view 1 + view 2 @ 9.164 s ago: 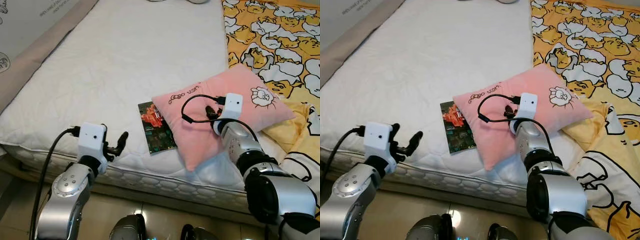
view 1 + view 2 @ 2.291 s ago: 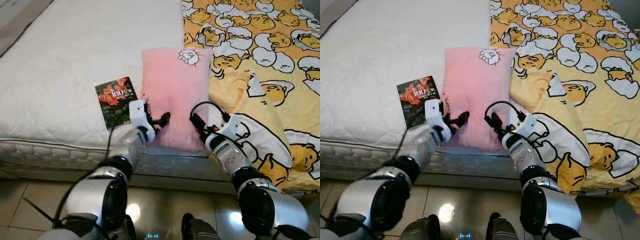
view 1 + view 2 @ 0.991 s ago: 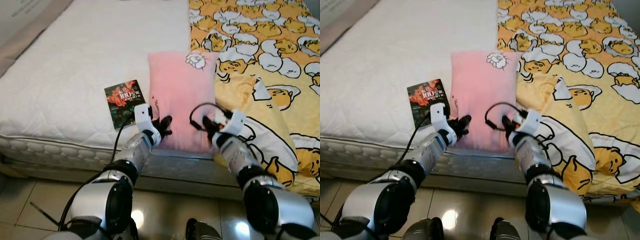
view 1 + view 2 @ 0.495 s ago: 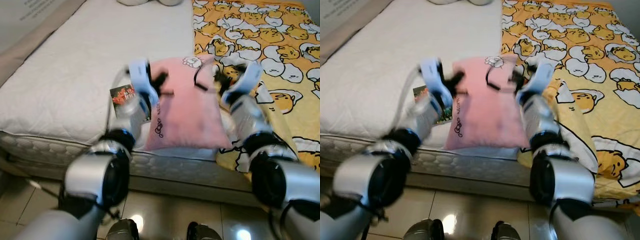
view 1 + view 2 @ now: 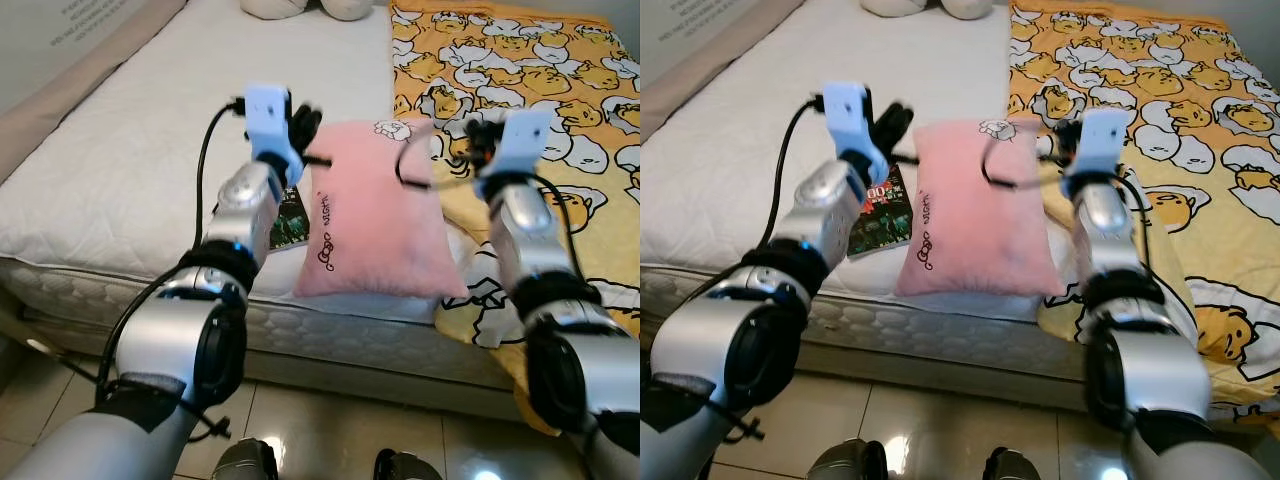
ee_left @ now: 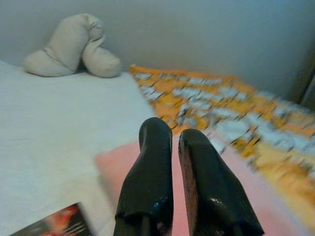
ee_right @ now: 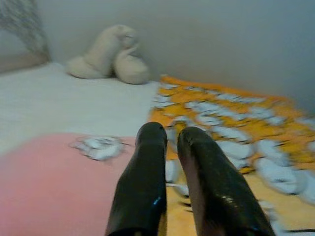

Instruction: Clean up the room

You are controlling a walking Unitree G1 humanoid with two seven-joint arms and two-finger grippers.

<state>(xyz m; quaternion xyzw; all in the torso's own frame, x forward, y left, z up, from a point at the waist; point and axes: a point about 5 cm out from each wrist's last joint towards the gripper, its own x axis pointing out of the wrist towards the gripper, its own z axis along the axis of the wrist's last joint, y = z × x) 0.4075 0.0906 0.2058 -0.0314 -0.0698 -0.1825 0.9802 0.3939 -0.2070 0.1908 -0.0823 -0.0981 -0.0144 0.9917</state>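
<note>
Your soft pink rectangular pillow (image 5: 370, 210) lies lengthwise up the white mattress (image 5: 130, 150); left gripper (image 6: 170, 135) and right gripper (image 7: 167, 135) hover pinched closed, empty.

We are seeing the book (image 5: 880, 210) partly hidden behind our left arm and the pink pillow (image 5: 375, 215), so its cover text is staying unreadable. The cream plush toy (image 5: 300, 8) is being cut off by the top edge in the eye views. In the left wrist view the yellow patterned blanket (image 6: 236, 108) is blurring, its print smearing.
</note>
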